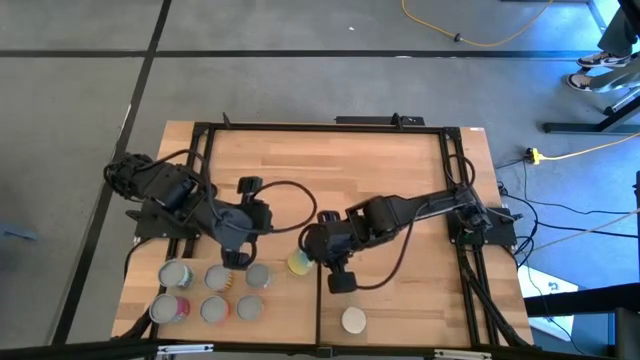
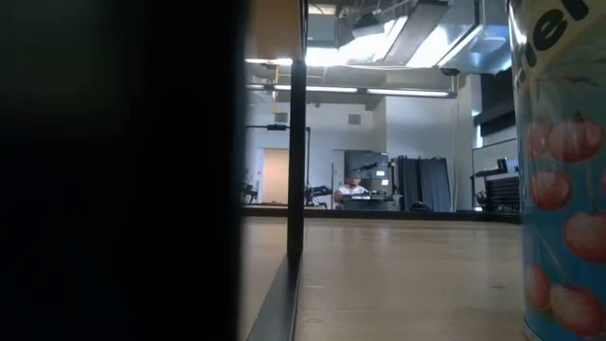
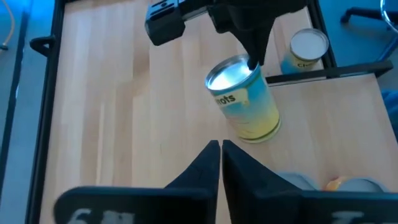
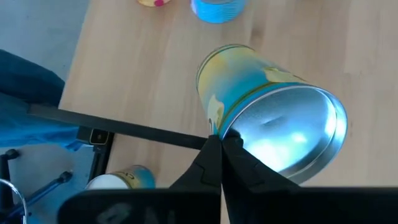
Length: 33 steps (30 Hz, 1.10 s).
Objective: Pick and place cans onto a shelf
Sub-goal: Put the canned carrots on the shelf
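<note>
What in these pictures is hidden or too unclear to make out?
- Low view: a dark blur fills the left half; the tall can is cut off by the right edge.
- High view: the yellow can is partly under the right end effector, so its tilt is unclear.
- Left wrist view: that can's label is only partly readable.

A yellow-and-blue can (image 1: 298,263) is held tilted near the centre bottom of the high view, its shiny silver end (image 4: 292,134) tipped up. Six cans cluster at lower left: one with a red label (image 1: 171,309), the others showing grey tops (image 1: 217,277). A cream-topped can (image 1: 353,320) stands alone at bottom centre. The light-wood tabletop (image 1: 330,165), black-framed, fills the middle.
</note>
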Each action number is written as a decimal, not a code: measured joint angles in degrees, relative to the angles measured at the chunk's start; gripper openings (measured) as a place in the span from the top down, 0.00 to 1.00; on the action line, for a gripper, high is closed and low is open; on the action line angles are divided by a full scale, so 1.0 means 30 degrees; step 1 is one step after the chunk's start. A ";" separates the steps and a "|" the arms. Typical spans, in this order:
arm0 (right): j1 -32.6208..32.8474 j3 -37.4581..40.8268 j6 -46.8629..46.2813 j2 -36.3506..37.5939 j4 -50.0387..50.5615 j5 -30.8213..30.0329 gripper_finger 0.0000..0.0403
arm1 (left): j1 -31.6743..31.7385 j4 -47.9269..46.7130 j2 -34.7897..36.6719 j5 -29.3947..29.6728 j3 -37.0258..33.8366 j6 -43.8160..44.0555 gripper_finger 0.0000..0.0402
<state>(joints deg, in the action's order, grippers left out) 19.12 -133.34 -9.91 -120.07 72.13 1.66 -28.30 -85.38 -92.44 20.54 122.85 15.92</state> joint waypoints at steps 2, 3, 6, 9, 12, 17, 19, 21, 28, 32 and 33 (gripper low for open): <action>-0.0184 0.0000 0.0025 0.0000 0.0012 -0.0002 1.00 | 0.0173 0.0000 0.0000 -0.0195 0.0000 0.0007 0.94; -0.0286 -0.0001 0.0049 0.0000 0.0022 -0.0004 1.00 | 0.0236 -0.0007 -0.0001 -0.0251 0.0000 0.0007 0.92; -0.0553 0.0000 0.0555 0.0000 0.0204 -0.0016 1.00 | 0.0402 0.0000 0.0000 -0.0307 0.0000 0.0007 0.88; -0.0901 0.0000 0.0902 0.0000 0.0379 -0.0057 1.00 | 0.0528 -0.0007 -0.0003 -0.0300 0.0000 -0.0007 0.84; -0.1401 0.0000 0.0850 0.0000 0.1159 -0.0093 1.00 | 0.0600 -0.0047 -0.0005 -0.0178 0.0000 -0.0007 0.83; -0.2683 0.0063 0.0459 0.0000 0.2876 -0.0281 1.00 | 0.0594 -0.0080 -0.0006 -0.0177 0.0000 -0.0007 0.83; -0.3274 0.0316 0.0455 0.0004 0.3142 -0.0254 1.00 | 0.0594 -0.0087 0.0000 -0.0171 0.0000 -0.0015 0.83; -0.3799 0.0808 0.0570 0.0000 0.3348 0.0012 1.00 | 0.0594 -0.0087 -0.0002 -0.0163 0.0000 -0.0015 0.83; -0.4924 0.4243 0.2486 0.0000 0.3322 0.0477 1.00 | 0.0594 -0.0102 -0.0005 -0.0156 0.0000 -0.0029 0.83; -0.5151 0.5945 0.3088 0.0000 0.2628 0.0105 1.00 | 0.0608 -0.0109 -0.0007 -0.0149 0.0000 -0.0036 0.83; -0.5192 0.6322 0.3146 0.0000 0.2474 0.0115 1.00 | 0.0650 -0.0109 -0.0007 -0.0124 0.0000 -0.0042 0.83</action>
<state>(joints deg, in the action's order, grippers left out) 3.55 -114.37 -0.47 -120.07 79.55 2.01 -26.35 -85.71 -92.47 20.17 122.85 15.80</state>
